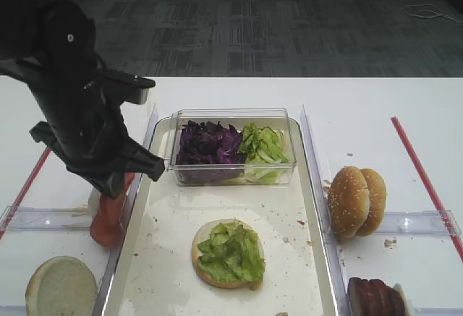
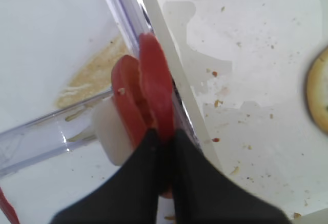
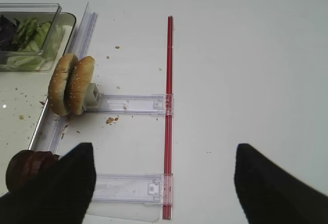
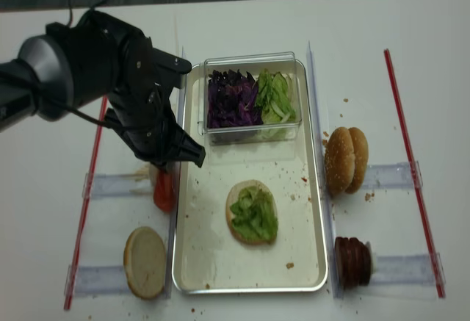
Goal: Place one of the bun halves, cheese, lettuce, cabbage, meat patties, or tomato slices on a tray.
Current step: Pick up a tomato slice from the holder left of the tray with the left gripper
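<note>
Two tomato slices [image 2: 141,101], four bun halves [image 1: 356,202], one tray [image 1: 311,186], one clear box [image 1: 233,147], two red strips [image 3: 168,116].

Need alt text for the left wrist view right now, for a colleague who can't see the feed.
The left gripper is shut on one of the upright tomato slices, standing in a clear rack beside the tray. The tray's white, crumb-speckled floor fills the right side, with the edge of a bun half at far right.

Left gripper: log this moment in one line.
left gripper: shut on tomato slice | location: beside tray left rim | tray holds: bun half topped with lettuce
</note>
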Robot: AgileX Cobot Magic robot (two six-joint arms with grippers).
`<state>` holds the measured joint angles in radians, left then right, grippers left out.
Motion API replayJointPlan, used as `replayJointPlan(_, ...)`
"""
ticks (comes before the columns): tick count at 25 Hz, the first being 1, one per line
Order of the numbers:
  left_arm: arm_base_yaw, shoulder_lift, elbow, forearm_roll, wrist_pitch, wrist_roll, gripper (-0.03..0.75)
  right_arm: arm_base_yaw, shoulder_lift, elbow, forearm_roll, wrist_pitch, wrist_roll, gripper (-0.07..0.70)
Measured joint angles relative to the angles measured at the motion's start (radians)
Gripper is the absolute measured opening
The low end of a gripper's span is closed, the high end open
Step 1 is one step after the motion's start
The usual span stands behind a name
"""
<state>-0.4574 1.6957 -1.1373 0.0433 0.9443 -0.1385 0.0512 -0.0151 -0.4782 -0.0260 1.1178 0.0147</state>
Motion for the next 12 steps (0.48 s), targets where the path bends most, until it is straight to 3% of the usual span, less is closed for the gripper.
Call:
replayJointPlan(8,0.0,-0.045,-0.033,-0.014,0.077,0.016,0.055,0.0,0.0,0.0,0.0,0.0,0.0,0.589)
replayJointPlan(12,0.0,-0.048,-0.033,-0.186,0.088,0.148,0.055,0.0,0.0,0.0,0.0,0.0,0.0,0.589)
